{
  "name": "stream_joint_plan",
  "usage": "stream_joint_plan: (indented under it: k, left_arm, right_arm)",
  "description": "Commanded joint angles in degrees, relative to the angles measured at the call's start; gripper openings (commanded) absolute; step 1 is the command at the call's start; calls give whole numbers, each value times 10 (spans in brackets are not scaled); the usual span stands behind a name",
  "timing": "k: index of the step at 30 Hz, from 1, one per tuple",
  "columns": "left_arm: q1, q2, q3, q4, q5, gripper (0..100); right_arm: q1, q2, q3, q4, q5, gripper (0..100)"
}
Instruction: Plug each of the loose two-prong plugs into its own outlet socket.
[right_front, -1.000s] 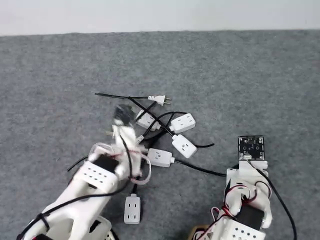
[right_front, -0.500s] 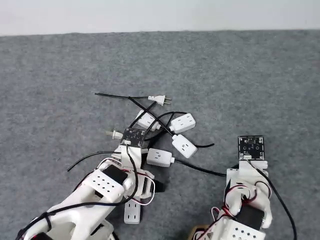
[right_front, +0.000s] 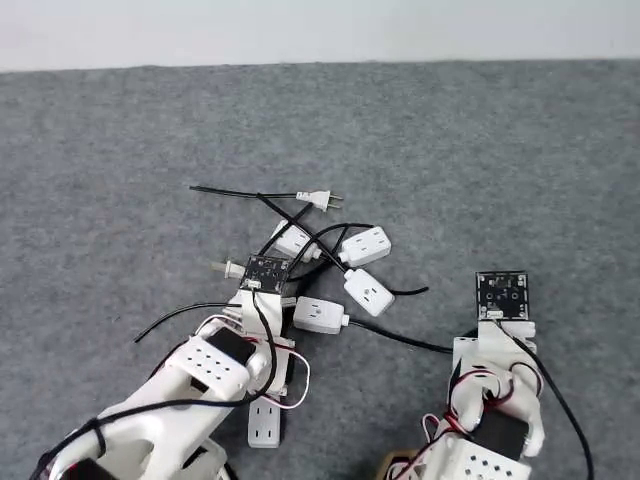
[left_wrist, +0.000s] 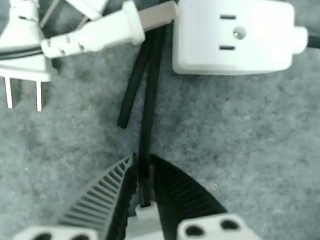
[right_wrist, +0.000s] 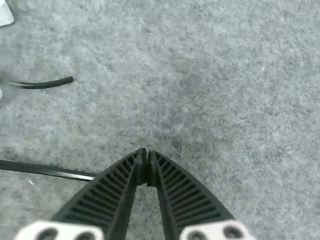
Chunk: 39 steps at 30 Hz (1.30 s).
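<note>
Left arm has pulled back toward the near edge since a second ago, and the right arm hasn't budged. Left gripper fingers pinch a black cord low over the carpet. Past it sits a socket, face up. A loose plug with bare prongs lies well apart from the socket. A second plug has its prong at the socket's side. Right gripper fingers are pressed together over carpet, with another cord nearby.
</note>
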Motion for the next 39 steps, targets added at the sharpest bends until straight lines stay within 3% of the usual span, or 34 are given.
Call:
stream_joint_plan:
  k: [1,9,21,25,35,39]
  left_arm:
    - [-2,43,-29,10,-4,12]
    - [-7,106,-100,-13,-2,12]
    - [-69,111,-193,-69,-14,12]
    - [-95,112,-186,-139,-37,12]
    - [-120,105,-178,-143,-46,13]
    - [-144,60,-175,-114,-135,53]
  right_arm:
    - [15,-8,-6,-12,19,9]
    - [21,-8,-6,-10,25,9]
    - [21,-8,-6,-11,25,9]
    - [21,-8,-6,-11,25,9]
    - [21,-8,-6,-9,24,9]
    - [14,-8,-13,-11,16,9]
